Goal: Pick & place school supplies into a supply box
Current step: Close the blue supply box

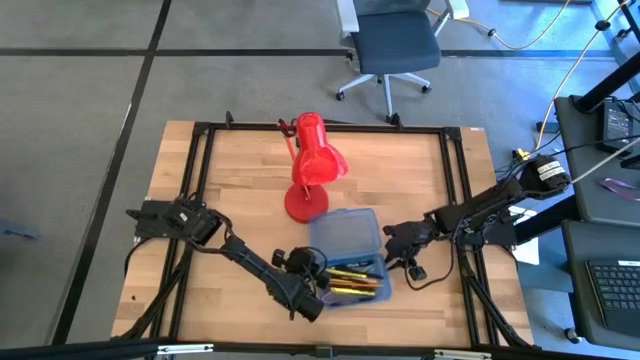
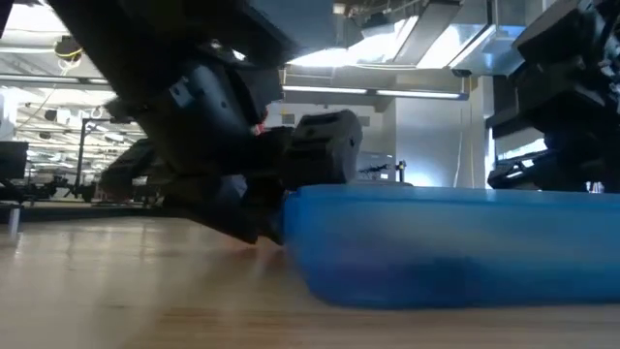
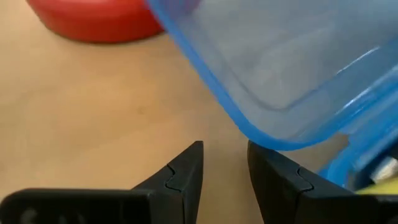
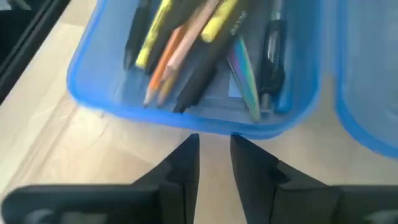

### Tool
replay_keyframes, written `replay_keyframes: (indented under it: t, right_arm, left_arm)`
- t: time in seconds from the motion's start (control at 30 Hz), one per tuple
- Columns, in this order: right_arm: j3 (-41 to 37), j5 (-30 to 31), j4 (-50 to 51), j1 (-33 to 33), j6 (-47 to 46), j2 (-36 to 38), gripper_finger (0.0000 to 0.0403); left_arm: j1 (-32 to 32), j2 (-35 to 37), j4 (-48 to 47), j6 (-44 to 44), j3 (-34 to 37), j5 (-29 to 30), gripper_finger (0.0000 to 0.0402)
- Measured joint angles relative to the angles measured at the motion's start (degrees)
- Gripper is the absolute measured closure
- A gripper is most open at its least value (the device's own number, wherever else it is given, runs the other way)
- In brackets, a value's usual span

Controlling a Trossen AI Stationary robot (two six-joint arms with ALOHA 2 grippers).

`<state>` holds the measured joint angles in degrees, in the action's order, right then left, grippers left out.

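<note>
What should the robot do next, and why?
Probably nudge the lid shut with the left gripper. The pens already lie in the box, the lid is still open, and the gripper's empty, slightly parted fingers sit at its corner.

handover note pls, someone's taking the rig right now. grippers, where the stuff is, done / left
Left gripper: empty, fingers slightly apart, low over the table at the lid half's corner, beside the open supply box.
Right gripper: empty, fingers slightly apart, just off the filled half's end wall.
Supplies: pens and pencils lie in the filled half; none visible loose on the table in the high view. Scissors can't be made out clearly.
Red lamp stands just behind the box.
Done: supplies appear boxed.
Left: probably closing the lid; confirm the scissors are in first.
</note>
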<state>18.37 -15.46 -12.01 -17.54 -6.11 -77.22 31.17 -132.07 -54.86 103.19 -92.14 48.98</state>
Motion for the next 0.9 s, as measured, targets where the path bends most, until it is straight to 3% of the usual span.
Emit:
replay_keyframes:
  t: [0.3,0.57,0.77,0.9]
  right_arm:
    - [0.1,13.6,3.2,-1.0,-4.4,-0.3,0.0306]
    - [0.0,16.5,1.5,-2.4,-5.6,-0.3,0.0306]
    - [0.0,30.9,2.4,-3.2,-0.3,-0.3,0.0306]
    - [0.0,34.3,-0.2,-4.2,5.8,-0.3,0.0306]
  left_arm:
    - [-0.7,0.0,-0.5,-3.2,0.0,-1.7,0.0285]
    - [-1.6,0.1,-0.9,-5.0,-0.1,-2.2,0.0283]
    - [-1.4,0.1,-0.9,-5.4,-0.1,-2.2,0.0287]
    - [-1.1,0.1,-1.1,-5.4,-0.1,-2.3,0.0287]
